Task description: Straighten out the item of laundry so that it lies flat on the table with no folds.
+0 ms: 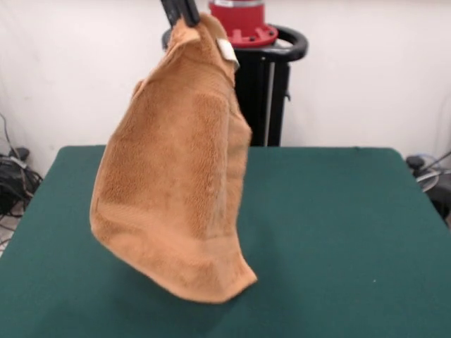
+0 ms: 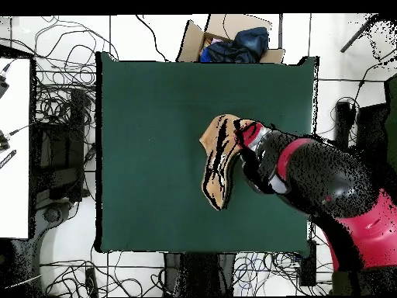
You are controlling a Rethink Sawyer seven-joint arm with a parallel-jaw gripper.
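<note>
The claw (image 1: 181, 12) enters at the top edge of the front view, its two dark fingers pressed together on the uppermost corner of the towel (image 1: 176, 176). The pinch point sits just beside the small white tag (image 1: 227, 50). In the overhead view the arm (image 2: 326, 190) reaches in from the right edge of the worktop (image 2: 147, 116), and the claw itself is hidden beneath the wrist.

The towel hangs from this single corner as a loose, tapering drape. A vertical fold runs down its right half, so the cloth is partly doubled on itself. Its lowest corner (image 1: 243, 282) appears to hang clear of the worktop or just above it; contact cannot be confirmed. In the overhead view the towel lies near the middle of the worktop, toward the arm's side.

Step in hand, by judgement: lift-and-hang, letting gravity pull out the folds before laying down.

The next move likely calls for:
- lowering until the bottom edge touches the worktop;
- dragging sideways while descending, so the cloth lays out progressively;
- releasing only once the held corner reaches the surface.

Risk: one-corner suspension may leave the vertical fold in place.
</note>
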